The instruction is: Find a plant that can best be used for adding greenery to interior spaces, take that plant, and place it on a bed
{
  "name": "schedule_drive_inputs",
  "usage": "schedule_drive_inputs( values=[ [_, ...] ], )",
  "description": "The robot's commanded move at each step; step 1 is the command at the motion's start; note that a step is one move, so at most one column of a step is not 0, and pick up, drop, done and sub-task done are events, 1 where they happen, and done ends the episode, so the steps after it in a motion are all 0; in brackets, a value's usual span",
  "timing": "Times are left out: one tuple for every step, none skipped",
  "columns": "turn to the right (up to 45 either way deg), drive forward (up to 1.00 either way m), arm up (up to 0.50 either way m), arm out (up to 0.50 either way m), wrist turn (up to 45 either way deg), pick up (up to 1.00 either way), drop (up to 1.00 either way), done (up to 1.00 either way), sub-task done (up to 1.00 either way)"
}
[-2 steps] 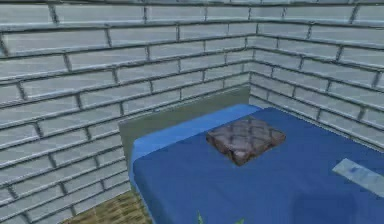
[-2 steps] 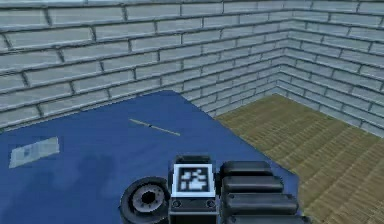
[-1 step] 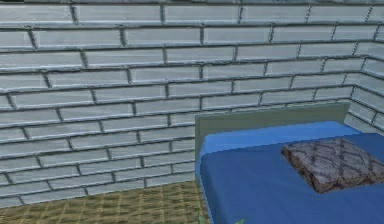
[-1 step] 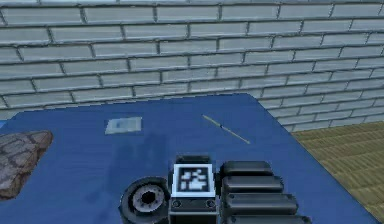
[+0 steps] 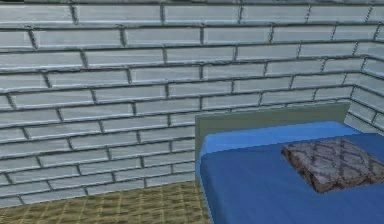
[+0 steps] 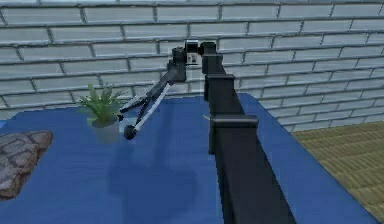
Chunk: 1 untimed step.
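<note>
arm side view: dark square-section arm bar (image 6: pixel 235 140) enters at 6 o'clock, just right of centre, runs up to about 12. two small white marker squares (image 6: pixel 198 47) at its far end. dark-bodied two-finger gripper (image 6: pixel 130 128) off them, thin fingers (image 6: pixel 150 102) slanting down toward 8 o'clock. can't tell if it holds anything

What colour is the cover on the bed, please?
Plain blue. The bed cover shows best in the forward view.

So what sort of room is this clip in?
Probably a bedroom: a bed with a blue cover, a patterned pillow lying on it, and a pale brick wall behind.
</note>
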Motion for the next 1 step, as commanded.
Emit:
schedule_drive_inputs(
  values=[
    [0.0, 0.00, 0.00, 0.00, 39.0, 0.00, 0.00, 0.00, 0.00]
  ],
)
